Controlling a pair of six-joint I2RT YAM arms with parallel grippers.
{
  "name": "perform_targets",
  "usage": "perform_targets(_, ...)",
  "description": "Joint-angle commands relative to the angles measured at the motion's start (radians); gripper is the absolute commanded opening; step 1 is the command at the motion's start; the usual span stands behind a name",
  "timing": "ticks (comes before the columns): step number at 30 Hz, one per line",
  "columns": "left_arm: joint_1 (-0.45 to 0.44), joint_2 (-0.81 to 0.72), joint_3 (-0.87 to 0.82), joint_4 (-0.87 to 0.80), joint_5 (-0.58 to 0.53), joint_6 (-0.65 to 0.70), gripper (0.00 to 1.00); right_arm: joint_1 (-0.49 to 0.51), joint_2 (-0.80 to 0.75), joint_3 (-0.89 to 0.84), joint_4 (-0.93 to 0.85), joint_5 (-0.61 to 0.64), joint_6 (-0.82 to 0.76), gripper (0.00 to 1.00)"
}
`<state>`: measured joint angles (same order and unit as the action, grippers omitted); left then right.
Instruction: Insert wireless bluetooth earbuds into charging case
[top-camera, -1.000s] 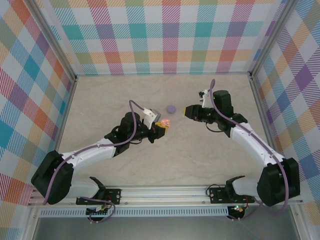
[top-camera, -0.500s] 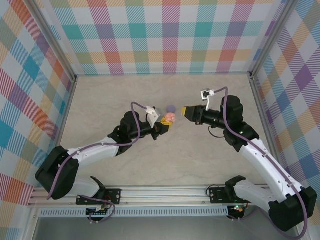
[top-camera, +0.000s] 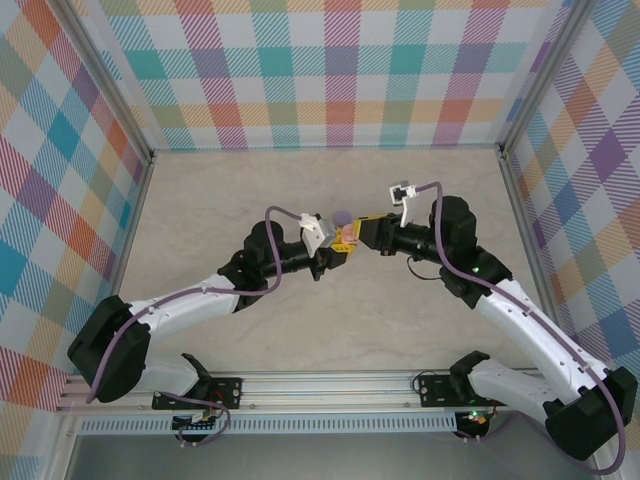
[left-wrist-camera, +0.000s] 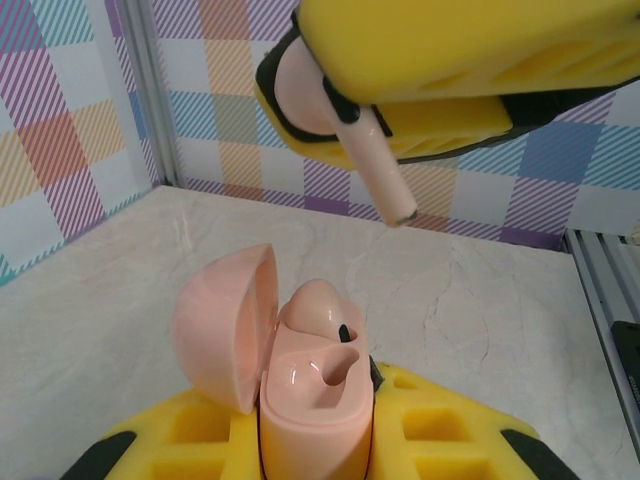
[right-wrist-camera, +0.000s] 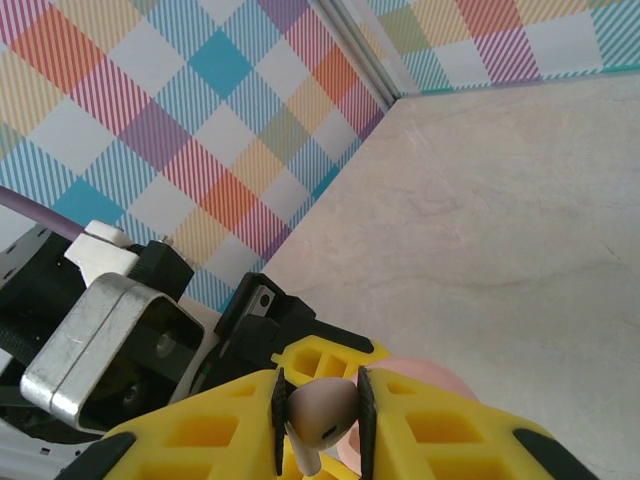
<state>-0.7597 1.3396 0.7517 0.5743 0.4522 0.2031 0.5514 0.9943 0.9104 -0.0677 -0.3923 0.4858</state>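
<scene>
Case (left-wrist-camera: 312, 395): glossy pink, rounded, open, in left pincer (left-wrist-camera: 315, 448); right pincer (right-wrist-camera: 320, 425) pinches smooth stemmed earbud (right-wrist-camera: 322, 408).

At the bottom of the view, my gripper (right-wrist-camera: 320, 415) has its yellow fingers (right-wrist-camera: 200, 440) pinched on a pale pink earbud (right-wrist-camera: 323, 402). The earbud's rounded head sits between the pads and its stem slants downward. Just past my fingers, the curved edge of a pink case (right-wrist-camera: 425, 376) peeks out, mostly hidden. Beside it are the left gripper's yellow tip (right-wrist-camera: 320, 352), its black body and a metal bracket (right-wrist-camera: 105, 340). Beyond, the pale marbled table (right-wrist-camera: 500, 200) runs to the plaid walls (right-wrist-camera: 150, 90).
</scene>
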Motion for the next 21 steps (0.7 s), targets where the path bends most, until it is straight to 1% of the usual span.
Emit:
perform_targets(1, -0.015, -0.038, 0.035, -0.006, 0.019, 0.029, 0.09, 0.01, 0.004, 0.013, 0.034, 0.016, -0.03, 0.26)
perform_targets(6, -0.016, -0.049, 0.041, -0.013, 0.034, 0.019, 0.09, 0.015, 0.003, 0.008, 0.033, 0.024, -0.035, 0.26)
perform_targets(21, -0.017, -0.051, 0.059, -0.009, 0.043, -0.087, 0.1, 0.019, 0.004, 0.004, 0.027, 0.038, -0.047, 0.26)
